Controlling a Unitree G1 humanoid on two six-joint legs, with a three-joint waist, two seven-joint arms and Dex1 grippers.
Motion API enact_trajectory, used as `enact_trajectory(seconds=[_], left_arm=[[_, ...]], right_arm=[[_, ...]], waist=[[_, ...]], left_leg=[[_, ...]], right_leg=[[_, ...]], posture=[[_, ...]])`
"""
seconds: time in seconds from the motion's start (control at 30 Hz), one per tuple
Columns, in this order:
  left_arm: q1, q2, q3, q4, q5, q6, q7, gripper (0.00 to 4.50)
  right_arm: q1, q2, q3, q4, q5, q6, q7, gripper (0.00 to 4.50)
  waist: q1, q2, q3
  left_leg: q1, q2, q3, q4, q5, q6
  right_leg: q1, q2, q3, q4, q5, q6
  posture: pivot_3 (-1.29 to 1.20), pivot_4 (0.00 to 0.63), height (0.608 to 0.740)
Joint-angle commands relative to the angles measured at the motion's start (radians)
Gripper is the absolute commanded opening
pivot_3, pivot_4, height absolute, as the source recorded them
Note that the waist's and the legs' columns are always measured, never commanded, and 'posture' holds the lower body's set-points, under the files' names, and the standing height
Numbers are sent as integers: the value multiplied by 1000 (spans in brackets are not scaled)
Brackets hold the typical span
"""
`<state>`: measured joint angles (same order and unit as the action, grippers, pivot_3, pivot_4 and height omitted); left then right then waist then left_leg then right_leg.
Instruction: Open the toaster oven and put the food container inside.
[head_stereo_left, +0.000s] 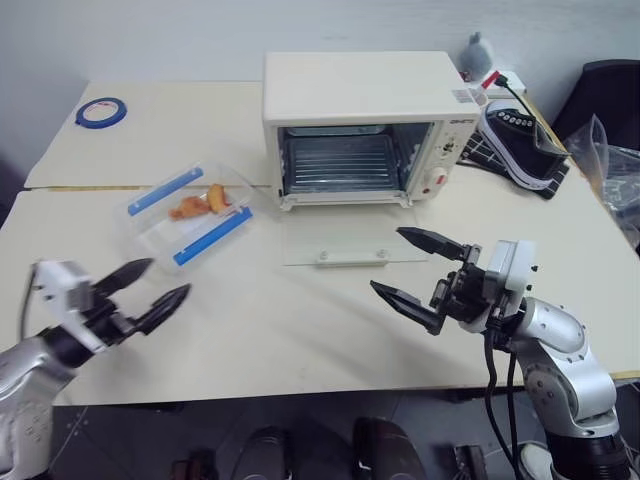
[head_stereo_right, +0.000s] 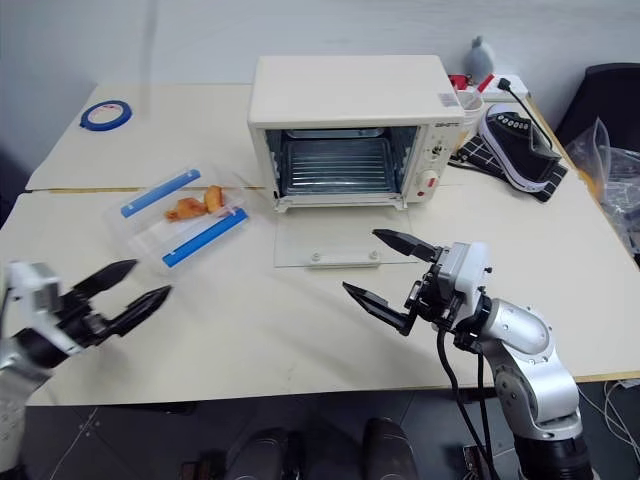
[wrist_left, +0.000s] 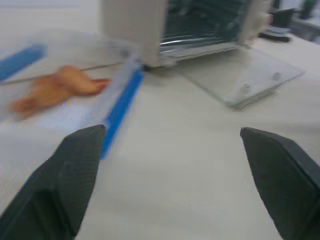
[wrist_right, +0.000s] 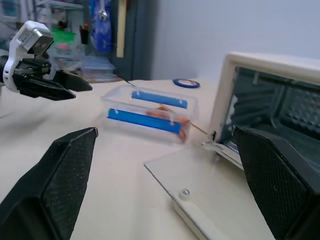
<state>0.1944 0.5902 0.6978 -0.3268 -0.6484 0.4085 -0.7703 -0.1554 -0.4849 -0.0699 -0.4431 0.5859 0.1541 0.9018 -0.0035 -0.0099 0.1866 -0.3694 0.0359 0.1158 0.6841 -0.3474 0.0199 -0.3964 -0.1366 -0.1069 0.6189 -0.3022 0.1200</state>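
A: Cream-white toaster oven (head_stereo_left: 365, 110) at the far middle of the table (head_stereo_left: 300, 330), its glass door (head_stereo_left: 348, 240) dropped flat toward us, the rack inside bare. The opening step looks done.

B: And the food container (head_stereo_left: 192, 213)?

A: Clear plastic, two blue clips, orange pieces inside. It sits on the table left of the oven, just beside the door's near-left corner, apart from both claws.

B: Claws?

A: Left gripper (head_stereo_left: 150, 292) at the near left, fingers spread, nothing in them, nearer than the box. Right gripper (head_stereo_left: 420, 272) near and right of the door, spread wide too, empty.

B: What could go wrong?

A: My guess: the box is slick and lies skewed to the oven mouth. A pinch across a corner could let it twist or slide off. Carried low, it could catch on the flat door's edge or handle (head_stereo_left: 352, 255), since that door lies between the box and the cavity. A tilted carry might shift the food.

B: Anything else around?

A: A roll of blue tape (head_stereo_left: 101, 113) at the far left, and a black shoe (head_stereo_left: 520, 140) right of the oven with a cable near it. Both are well clear of the route.
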Motion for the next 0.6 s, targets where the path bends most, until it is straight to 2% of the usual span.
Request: enact_trajectory(seconds=[0.03,0.13,0.3,0.33,0.47,0.6], left_arm=[[100,-38,160,44,15,-100,28,4484],[181,-90,252,84,-41,-75,78,4484],[120,-23,206,-8,-139,74,170,4484],[82,9,206,-10,-186,165,248,4484],[-155,151,153,42,-340,523,558,4484],[-406,183,98,121,-403,754,815,4484]], right_arm=[[-19,20,36,28,12,-45,58,4500],[-21,30,59,103,-31,-120,115,4500],[-22,-4,22,169,-35,-172,165,4500],[-14,-15,15,177,-33,-176,176,4500],[3,-42,1,204,-29,-189,204,4500],[17,-41,1,211,-32,-197,210,4500]], waist=[[2,0,0],[-2,0,0],[16,-5,-2],[17,-5,-2],[20,-5,-2],[7,-4,-2]], left_leg=[[0,0,0,0,0,0],[0,0,1,0,-2,1],[-1,-3,-2,0,-1,1],[0,-5,-3,0,-1,2],[0,-5,-6,0,0,0],[-1,-5,-7,-1,0,0]], right_leg=[[0,-1,0,0,0,0],[0,-1,0,0,0,0],[0,-6,-1,-1,0,0],[0,-12,-1,-1,0,0],[2,-13,1,0,0,0],[2,-10,-1,2,0,0]], posture=[[0,150,740],[0,150,740],[0,150,740],[0,150,740],[0,150,740],[0,150,740]])
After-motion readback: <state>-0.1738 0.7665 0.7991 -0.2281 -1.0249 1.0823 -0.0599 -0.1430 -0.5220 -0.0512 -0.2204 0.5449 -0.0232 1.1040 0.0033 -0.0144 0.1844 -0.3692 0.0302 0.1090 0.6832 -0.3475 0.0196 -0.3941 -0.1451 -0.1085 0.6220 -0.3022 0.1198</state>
